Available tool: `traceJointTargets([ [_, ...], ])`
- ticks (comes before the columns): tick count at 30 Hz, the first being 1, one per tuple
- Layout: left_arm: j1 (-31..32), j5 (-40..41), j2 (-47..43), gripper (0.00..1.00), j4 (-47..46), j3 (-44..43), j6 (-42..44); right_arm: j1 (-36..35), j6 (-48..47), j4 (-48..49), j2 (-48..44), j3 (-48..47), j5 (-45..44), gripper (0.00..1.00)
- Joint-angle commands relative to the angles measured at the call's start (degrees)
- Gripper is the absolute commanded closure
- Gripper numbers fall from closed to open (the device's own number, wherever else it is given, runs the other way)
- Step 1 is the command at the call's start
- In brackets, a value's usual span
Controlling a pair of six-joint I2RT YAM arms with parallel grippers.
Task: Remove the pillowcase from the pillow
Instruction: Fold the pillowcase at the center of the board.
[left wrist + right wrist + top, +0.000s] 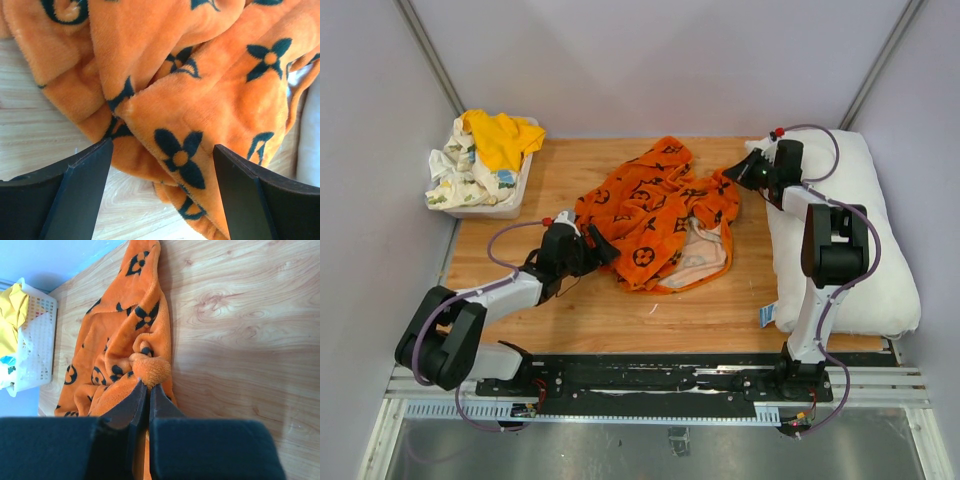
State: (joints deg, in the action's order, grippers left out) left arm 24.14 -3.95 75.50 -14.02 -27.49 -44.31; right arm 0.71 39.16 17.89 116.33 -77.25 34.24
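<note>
The orange pillowcase lies crumpled in the middle of the wooden table, with pale lining showing at its near right. The white pillow lies bare along the right side, a small blue tag at its near edge. My left gripper is open at the pillowcase's left edge; in the left wrist view its gripper has its fingers either side of a fold of the pillowcase. My right gripper is shut on a pinch of the pillowcase's right edge.
A white basket at the back left holds a yellow cloth and a white floral-print cloth. Grey walls enclose the table on three sides. Bare wood lies along the near edge.
</note>
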Motion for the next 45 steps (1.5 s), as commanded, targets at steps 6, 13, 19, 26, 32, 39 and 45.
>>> traceJointTargets([
  [6, -0.65, -3.39, 5.02, 0.21, -9.12, -1.15, -3.4, -0.53, 1.65, 4.68, -0.23, 1.78, 1.72, 0.99],
  [13, -1.34, -2.76, 8.68, 0.35, -10.7, -3.95, -2.48, -0.53, 1.65, 4.2, -1.39, 2.37, 1.41, 0.99],
  [19, -1.56, -1.72, 7.28, 0.43, -7.92, -7.57, 0.57, -0.53, 1.65, 3.93, -1.81, 2.92, 1.18, 0.99],
  [26, -2.18, 0.39, 4.52, 0.47, -3.24, -10.54, 5.28, -0.62, 1.65, 4.67, -2.25, 4.14, 1.69, 0.99],
  [32, -2.88, 0.04, 2.25, 1.0, -1.41, -12.53, 8.71, -0.71, 1.65, 4.93, -4.99, 5.17, 1.92, 0.99],
  [39, -2.95, -0.12, 0.21, 1.0, -0.21, -10.98, 9.78, -0.71, 1.65, 4.55, -7.37, 6.05, 2.25, 0.99],
  [45, -4.81, 10.47, -9.94, 1.0, 8.19, -19.36, 15.48, -1.41, -0.31, -0.75, -16.03, 4.41, 2.94, 0.99],
])
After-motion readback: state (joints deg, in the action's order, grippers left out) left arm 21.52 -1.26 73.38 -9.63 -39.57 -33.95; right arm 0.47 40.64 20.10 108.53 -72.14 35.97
